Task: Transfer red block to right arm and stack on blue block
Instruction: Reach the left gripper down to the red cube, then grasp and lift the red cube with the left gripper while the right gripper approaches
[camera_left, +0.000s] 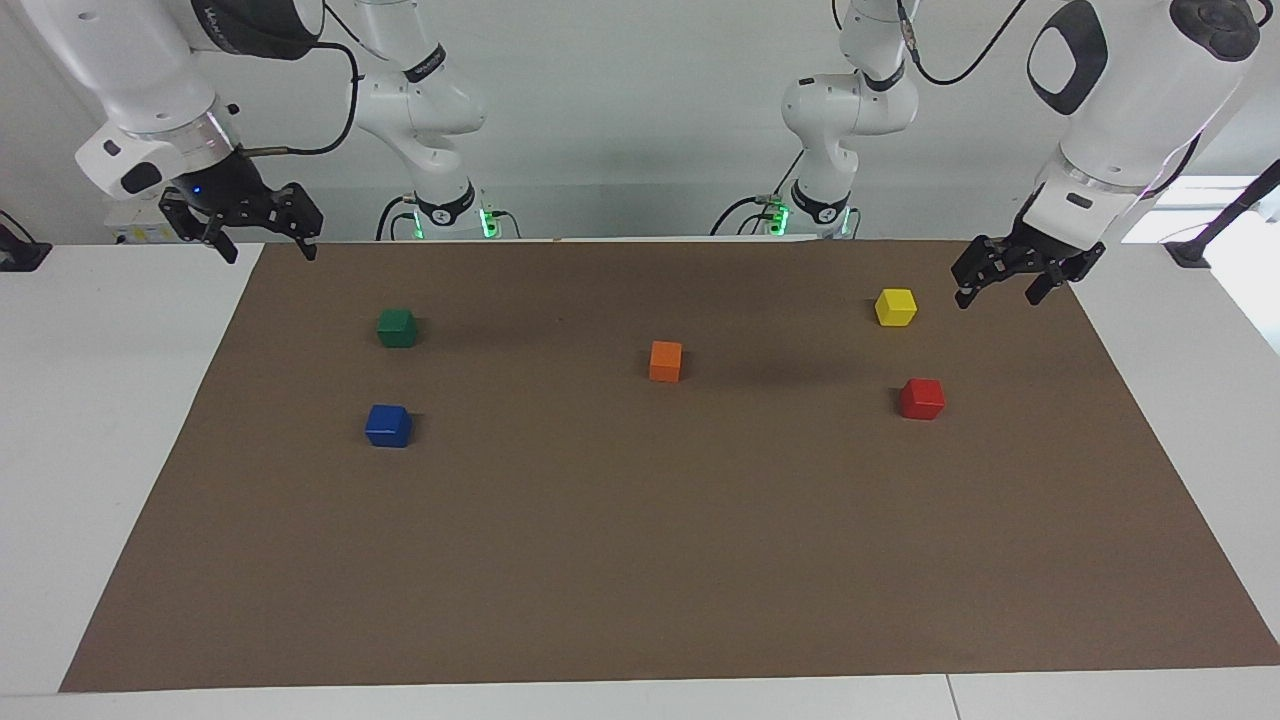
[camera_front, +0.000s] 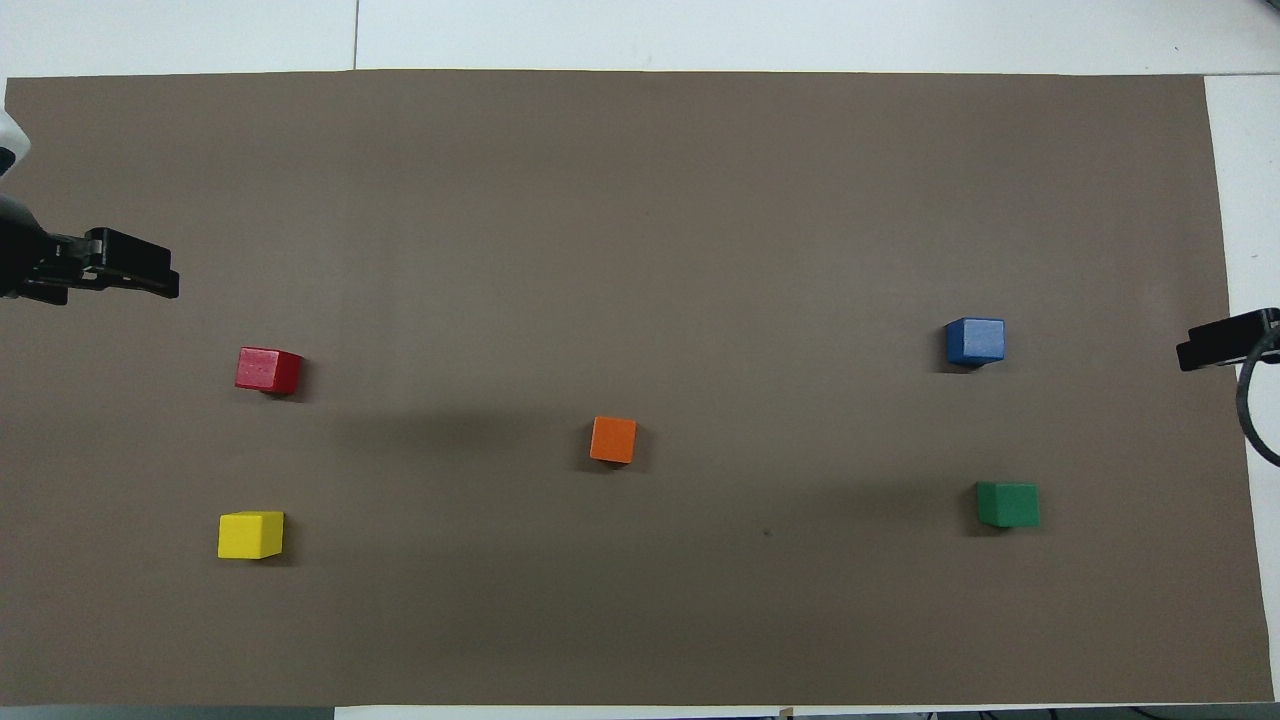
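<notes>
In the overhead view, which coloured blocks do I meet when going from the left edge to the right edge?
yellow block → red block → orange block → blue block → green block

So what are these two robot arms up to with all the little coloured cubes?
Nothing is being handled yet. Five small cubes sit apart on the brown mat: a bright red cube and a yellow cube toward the left arm's end, an orange cube in the middle, a dark blue cube and a green cube toward the right arm's end. The left gripper and the right gripper both hang open and empty above the mat's left and right edges.
</notes>
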